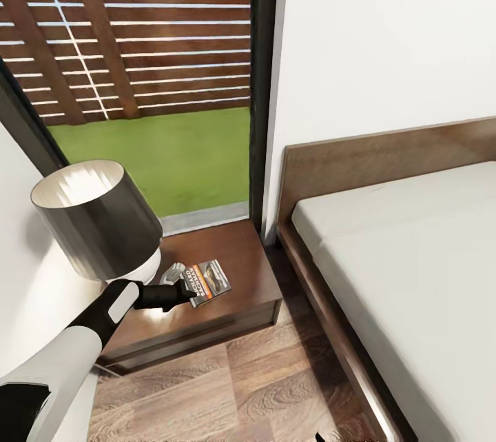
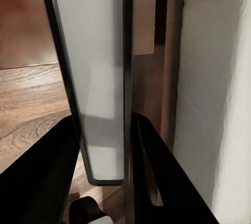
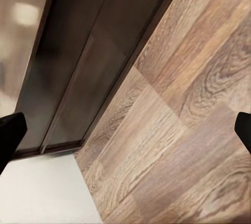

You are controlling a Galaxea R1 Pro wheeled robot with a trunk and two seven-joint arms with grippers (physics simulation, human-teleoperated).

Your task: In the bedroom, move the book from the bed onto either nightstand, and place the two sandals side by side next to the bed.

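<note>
Beside the bed (image 1: 413, 249), a dark nightstand (image 1: 241, 256) carries a lamp (image 1: 96, 221). The left hand (image 1: 191, 290) grips the book (image 1: 210, 281) over it. The right hand's fingertips (image 3: 10, 132) are spread wide, empty.

Left arm stretched forward, its tool (image 1: 187, 288) seemingly clamped on something thin; right tool (image 3: 125, 130) spread wide

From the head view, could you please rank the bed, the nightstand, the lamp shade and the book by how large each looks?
1. bed
2. nightstand and lamp shade: look similar, and the shade is nearer the camera, so unranked
3. book, held by the left gripper
</note>
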